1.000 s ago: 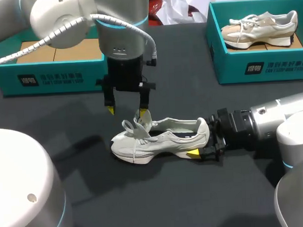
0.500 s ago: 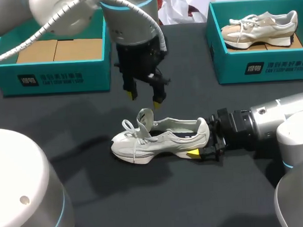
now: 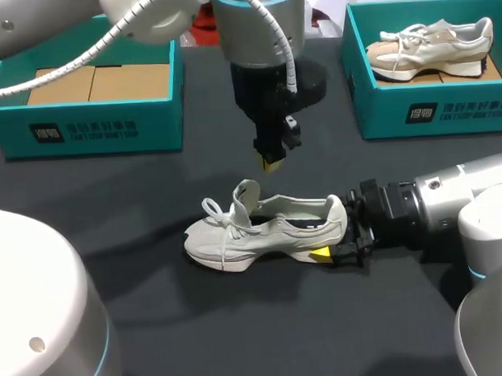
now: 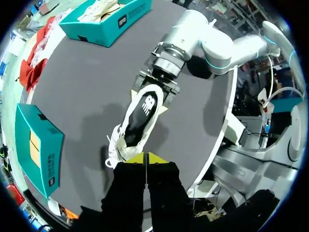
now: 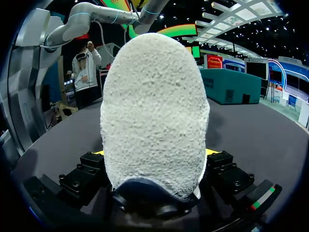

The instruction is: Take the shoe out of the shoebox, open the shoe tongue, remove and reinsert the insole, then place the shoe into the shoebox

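Out in the middle of the dark desk (image 3: 264,336), the pale grey lace-up sneaker (image 3: 265,229) sits upright on its sole, well apart from the empty teal cardboard shoebox (image 3: 109,127) at the far left. Its long axis runs left-right, with the toe pointing left and the heel right. Right claw (image 3: 333,235) is pinching the heel from both sides. Left claw (image 3: 271,160) hovers above the shoe near the propped-up tongue (image 3: 245,192), tips pressed together, holding nothing.

What I'd worry about: going in for the dark insole (image 4: 145,108), the left claw could snag the loose laces (image 3: 215,212) or knock the tongue back down over the opening. A hard upward pull might also yank the heel out of the right claw, since only the back end is held, so the toe could lift or swing.
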You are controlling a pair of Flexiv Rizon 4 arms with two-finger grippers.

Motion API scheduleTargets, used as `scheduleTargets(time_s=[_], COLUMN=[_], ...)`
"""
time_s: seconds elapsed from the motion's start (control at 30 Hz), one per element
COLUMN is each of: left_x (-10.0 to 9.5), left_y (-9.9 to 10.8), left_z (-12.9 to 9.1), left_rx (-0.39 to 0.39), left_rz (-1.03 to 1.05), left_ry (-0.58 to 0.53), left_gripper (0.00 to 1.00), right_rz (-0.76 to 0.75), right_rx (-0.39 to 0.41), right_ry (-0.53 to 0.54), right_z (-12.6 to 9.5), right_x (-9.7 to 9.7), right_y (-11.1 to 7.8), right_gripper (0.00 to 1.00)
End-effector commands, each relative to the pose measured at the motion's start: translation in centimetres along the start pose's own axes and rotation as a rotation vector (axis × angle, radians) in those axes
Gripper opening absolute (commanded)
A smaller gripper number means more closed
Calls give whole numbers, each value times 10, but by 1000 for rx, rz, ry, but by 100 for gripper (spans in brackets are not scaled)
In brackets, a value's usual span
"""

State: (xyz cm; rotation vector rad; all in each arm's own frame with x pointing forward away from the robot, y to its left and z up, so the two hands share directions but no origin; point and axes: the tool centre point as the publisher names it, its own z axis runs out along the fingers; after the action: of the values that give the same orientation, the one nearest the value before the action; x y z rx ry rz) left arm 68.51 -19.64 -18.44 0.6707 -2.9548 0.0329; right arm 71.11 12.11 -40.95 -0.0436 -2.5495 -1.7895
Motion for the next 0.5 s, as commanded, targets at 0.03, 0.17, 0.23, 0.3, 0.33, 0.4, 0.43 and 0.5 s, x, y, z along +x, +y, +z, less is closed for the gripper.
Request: scheduleTargets(time_s=[0.03, 0.17, 0.23, 0.3, 0.33, 0.4, 0.43, 0.5], left_x=[-2, -2, -2, -1, 0, 2, 3, 3], left_y=[-7, -7, -7, -10, -10, -15, -17, -23], left_z=[0, 0, 5, 14, 18, 26, 31, 38], left_rx=[-72, -72, -60, -45, -30, -9, -7, 15], left_rz=[307, 307, 342, 395, 401, 432, 436, 417], left_ry=[11, 11, 25, 26, 20, 26, 29, -41], left_gripper=[0, 0, 0, 0, 0, 0, 0, 0], right_rz=[1, 1, 1, 1, 1, 1, 1, 1], right_rx=[5, 5, 5, 5, 5, 5, 5, 5], right_ry=[-1, -1, -1, -1, -1, -1, -1, -1], right_z=[1, 1, 1, 1, 1, 1, 1, 1], right_x=[0, 0, 0, 0, 0, 0, 0, 0], right_y=[-1, -1, -1, -1, -1, -1, -1, -1], right_gripper=[0, 0, 0, 0, 0, 0, 0, 0])
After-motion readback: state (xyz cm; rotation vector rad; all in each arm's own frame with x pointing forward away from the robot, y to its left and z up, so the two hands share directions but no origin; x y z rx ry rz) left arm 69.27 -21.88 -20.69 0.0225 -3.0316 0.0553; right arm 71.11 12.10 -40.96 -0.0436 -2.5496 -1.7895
